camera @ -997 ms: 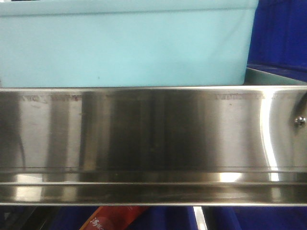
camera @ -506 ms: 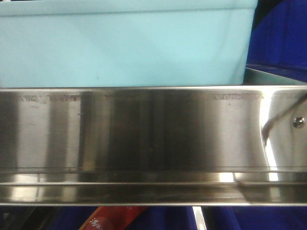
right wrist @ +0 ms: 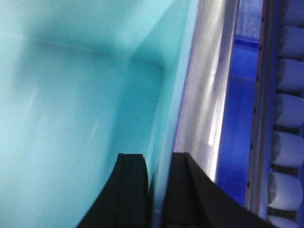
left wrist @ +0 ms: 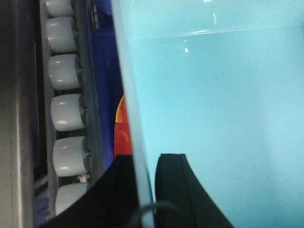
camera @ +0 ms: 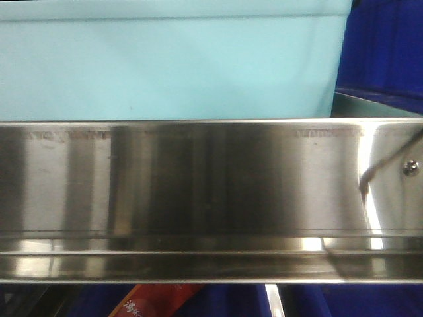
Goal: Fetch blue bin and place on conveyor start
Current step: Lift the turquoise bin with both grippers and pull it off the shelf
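a: where does the left gripper [left wrist: 145,190] stand?
b: it is narrow, with one finger outside the blue bin's wall and one inside, so it looks clamped on the wall. the rack's rollers [left wrist: 66,111] run just beside it on its outer side.
a: and the blue bin [camera: 172,66] itself?
b: it sits on the shelf rack behind the steel rail [camera: 198,191], which hides its bottom edge in the front view. dark blue bins [camera: 383,46] stand just beside it at the right.
a: the right gripper [right wrist: 159,194]?
b: it does the same on the opposite wall, narrow around the plastic near a corner, one finger in and one out.
a: so which step is this?
b: it looks like the fetch, with both holds made and the lift not yet begun. the conveyor start is not in view.
a: what does the next move call for?
b: probably an even raise with both arms, high enough to carry the bin over the rail, then a level pull back, since a tilt could slip the thin wall from either hold.
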Action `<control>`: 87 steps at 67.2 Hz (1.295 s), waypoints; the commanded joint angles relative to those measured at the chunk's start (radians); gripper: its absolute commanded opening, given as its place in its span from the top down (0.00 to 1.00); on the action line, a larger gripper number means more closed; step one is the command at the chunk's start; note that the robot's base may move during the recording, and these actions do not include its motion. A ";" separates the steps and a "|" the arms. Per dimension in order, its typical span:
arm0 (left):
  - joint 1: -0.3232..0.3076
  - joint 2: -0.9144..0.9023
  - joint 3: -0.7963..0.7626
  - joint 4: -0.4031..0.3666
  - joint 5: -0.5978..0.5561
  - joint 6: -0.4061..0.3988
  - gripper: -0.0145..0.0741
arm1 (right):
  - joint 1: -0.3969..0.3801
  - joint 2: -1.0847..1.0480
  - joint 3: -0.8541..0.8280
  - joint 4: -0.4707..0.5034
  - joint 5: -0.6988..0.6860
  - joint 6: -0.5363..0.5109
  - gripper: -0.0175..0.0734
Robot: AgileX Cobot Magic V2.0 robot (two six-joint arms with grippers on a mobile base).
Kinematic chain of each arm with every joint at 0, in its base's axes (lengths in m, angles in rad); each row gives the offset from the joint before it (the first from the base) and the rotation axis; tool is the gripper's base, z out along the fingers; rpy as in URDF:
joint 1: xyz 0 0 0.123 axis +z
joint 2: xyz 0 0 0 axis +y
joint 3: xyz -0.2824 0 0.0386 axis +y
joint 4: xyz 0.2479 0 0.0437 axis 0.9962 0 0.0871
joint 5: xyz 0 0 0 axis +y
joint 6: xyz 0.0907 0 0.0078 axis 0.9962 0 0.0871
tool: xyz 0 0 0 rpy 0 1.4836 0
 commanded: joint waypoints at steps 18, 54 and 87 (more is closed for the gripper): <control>-0.009 -0.148 -0.044 0.012 0.033 0.009 0.96 | -0.001 -0.150 -0.005 -0.017 0.025 -0.013 0.98; -0.012 -0.347 -0.044 -0.014 0.024 0.009 0.96 | -0.001 -0.363 -0.005 -0.013 -0.012 -0.013 0.98; -0.012 -0.345 -0.044 -0.014 0.024 0.009 0.96 | -0.001 -0.367 -0.005 -0.013 -0.041 -0.013 0.98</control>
